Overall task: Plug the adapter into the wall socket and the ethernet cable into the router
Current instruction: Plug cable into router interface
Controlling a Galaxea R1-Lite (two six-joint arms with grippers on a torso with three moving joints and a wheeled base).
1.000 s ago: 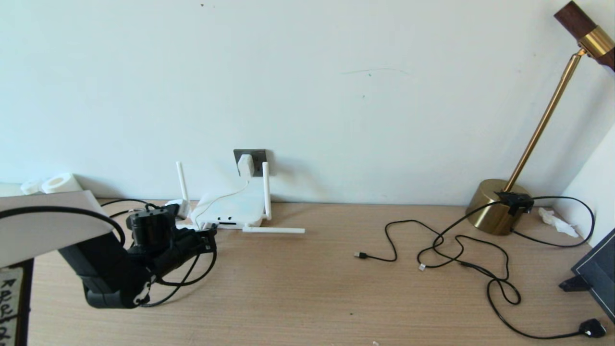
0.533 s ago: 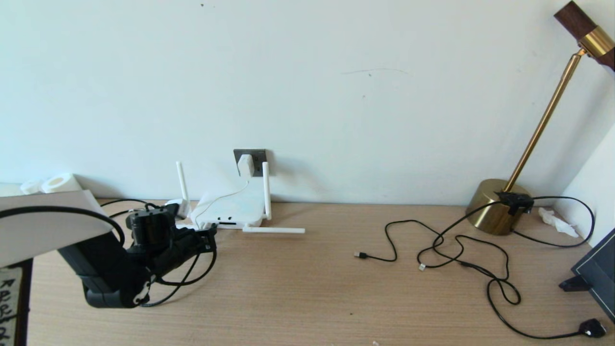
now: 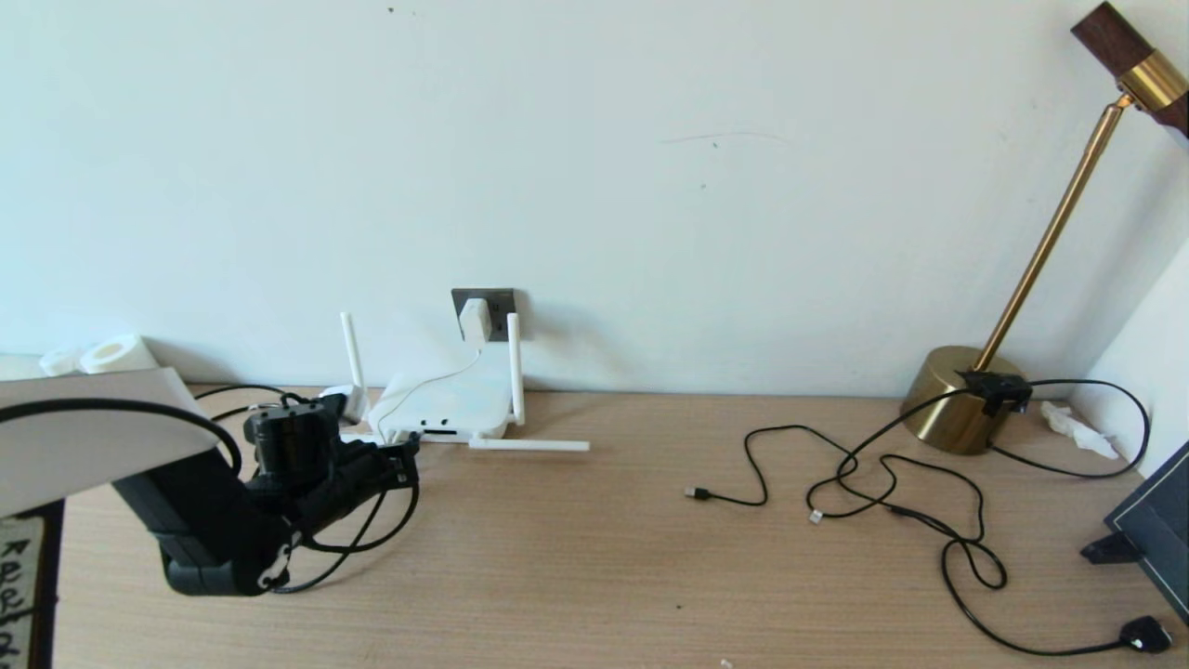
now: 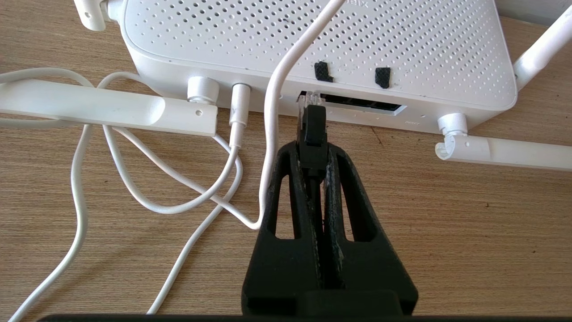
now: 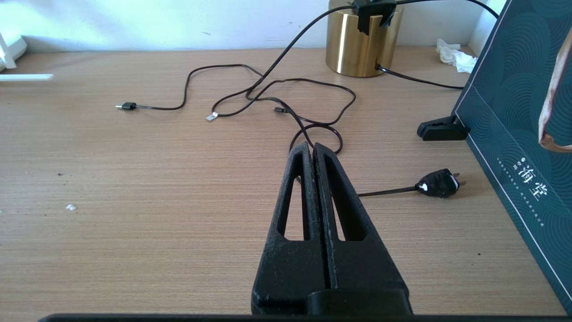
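The white adapter [image 3: 475, 319] sits plugged in the dark grey wall socket [image 3: 496, 301], its thin white cord running down to the white router [image 3: 453, 406]. My left gripper [image 3: 409, 457] [image 4: 313, 154] is shut on the black boot of the ethernet cable [image 4: 314, 129]. The clear plug tip touches the left end of the router's [image 4: 313, 49] dark port slot [image 4: 357, 103]; how deep it sits cannot be told. My right gripper [image 5: 313, 150] hovers shut and empty over the right side of the desk, out of the head view.
Thin black cables [image 3: 882, 483] with small plugs sprawl across the right half of the desk. A brass lamp base [image 3: 957, 400] stands at the back right, a dark box [image 5: 514, 125] at the right edge. A fallen antenna [image 3: 528, 445] lies before the router. White cords [image 4: 134, 179] loop on the desk.
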